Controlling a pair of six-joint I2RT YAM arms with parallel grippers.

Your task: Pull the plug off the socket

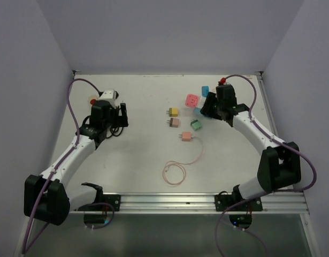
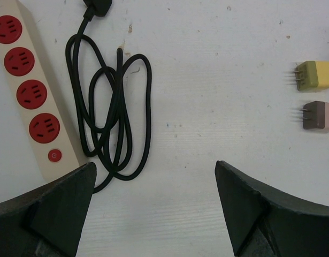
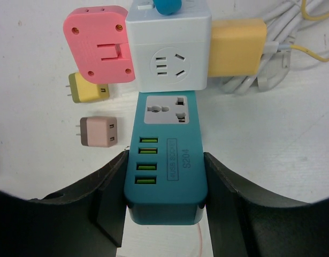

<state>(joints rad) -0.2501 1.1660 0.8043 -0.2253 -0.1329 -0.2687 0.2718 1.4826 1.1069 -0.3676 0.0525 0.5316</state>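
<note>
A white cube socket point(image 3: 168, 48) carries a pink plug point(image 3: 97, 45) on its left, an orange plug point(image 3: 236, 47) on its right, a blue plug point(image 3: 167, 6) on its far side and a teal USB plug adapter point(image 3: 164, 160) on its near side. My right gripper point(image 3: 164, 179) is shut on the teal adapter, with both fingers pressed against its sides. In the top view the right gripper point(image 1: 207, 110) covers most of this cluster, beside the pink plug point(image 1: 192, 100). My left gripper point(image 2: 153, 214) is open and empty above bare table.
A beige power strip point(image 2: 30, 91) with red outlets and a coiled black cable point(image 2: 111, 123) lie left of the left gripper. Yellow point(image 1: 173, 112), pink-brown point(image 1: 175, 122) and green point(image 1: 196, 125) chargers lie mid-table. A peach charger point(image 1: 186, 136) trails a thin looped cable point(image 1: 175, 172). White cords point(image 3: 292, 32) lie right of the cube.
</note>
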